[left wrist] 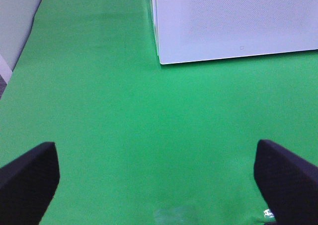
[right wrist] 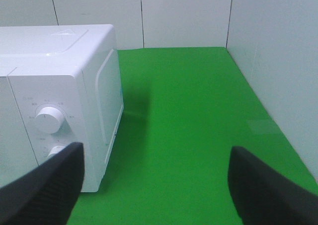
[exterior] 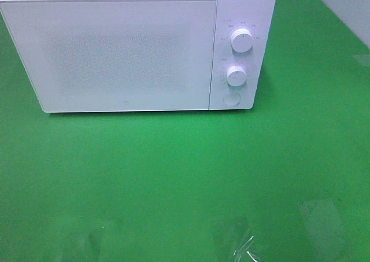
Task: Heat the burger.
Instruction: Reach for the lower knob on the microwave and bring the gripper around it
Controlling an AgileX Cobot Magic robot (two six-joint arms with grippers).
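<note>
Exterior high shows no burger anywhere: not on the green cloth [exterior: 173, 175] in front of the microwave [exterior: 124, 54], nor beside it. Neither wrist view shows it. The microwave's door [exterior: 115, 56] is shut and its frosted white panel hides the inside, so I cannot tell whether the burger sits behind it or lies somewhere out of frame.

Which way the burger lies from either hand cannot be read here. Only the microwave gives bearings. Its long side faces the arms, with the door on the left arm's side. The control strip is on the right arm's side, with the upper knob [exterior: 241, 40] above the lower knob [exterior: 236, 75] and a round button [exterior: 232, 99] beneath.

The left gripper [left wrist: 158, 180] is spread as wide as it goes, with nothing between its dark fingers [left wrist: 30, 180] but bare cloth. It looks toward the door's lower corner on the side away from the knobs and is well apart from it.

The right gripper [right wrist: 159, 185] is also open and empty. It faces the microwave's knob-side corner, with the upper knob in its sight, and appears nearer the appliance than the left.

My judgement is that if the burger is already inside, the coming move is on the controls and the right arm is better placed for it. If not, the door must be opened first.

A scrap of clear film [exterior: 243, 247] lies on the cloth, well in front of the microwave.
</note>
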